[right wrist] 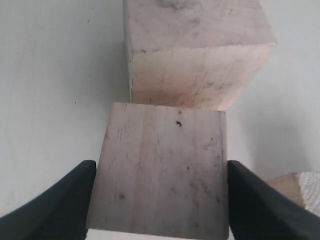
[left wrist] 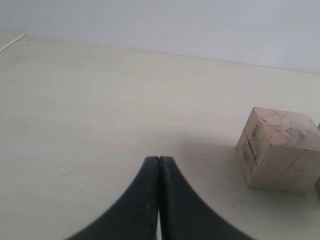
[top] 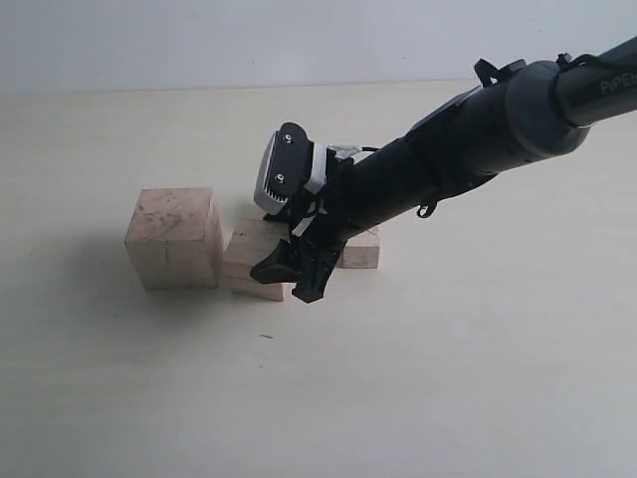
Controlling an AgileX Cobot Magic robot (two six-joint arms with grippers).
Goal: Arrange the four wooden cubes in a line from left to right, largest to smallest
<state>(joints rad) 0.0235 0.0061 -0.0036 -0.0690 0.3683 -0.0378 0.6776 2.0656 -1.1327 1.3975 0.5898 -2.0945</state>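
Observation:
The largest wooden cube (top: 171, 239) stands on the left. Close to its right sits the second-largest cube (top: 249, 257), with only a narrow gap between them. My right gripper (top: 291, 282) reaches down from the upper right and is shut on this cube. In the right wrist view its black fingers (right wrist: 60, 202) press both sides of the cube (right wrist: 162, 175), and the largest cube (right wrist: 195, 50) lies just beyond. A smaller cube (top: 361, 250) peeks out behind the right arm. The fourth cube is hidden. My left gripper (left wrist: 159, 159) is shut and empty, well above the table, with the largest cube (left wrist: 280, 150) ahead of it to one side.
The pale table (top: 448, 378) runs back to a plain light wall (top: 249, 40). The black right arm (top: 468, 149) crosses the scene from the upper right and covers the space behind the cubes. The left arm is outside the exterior view.

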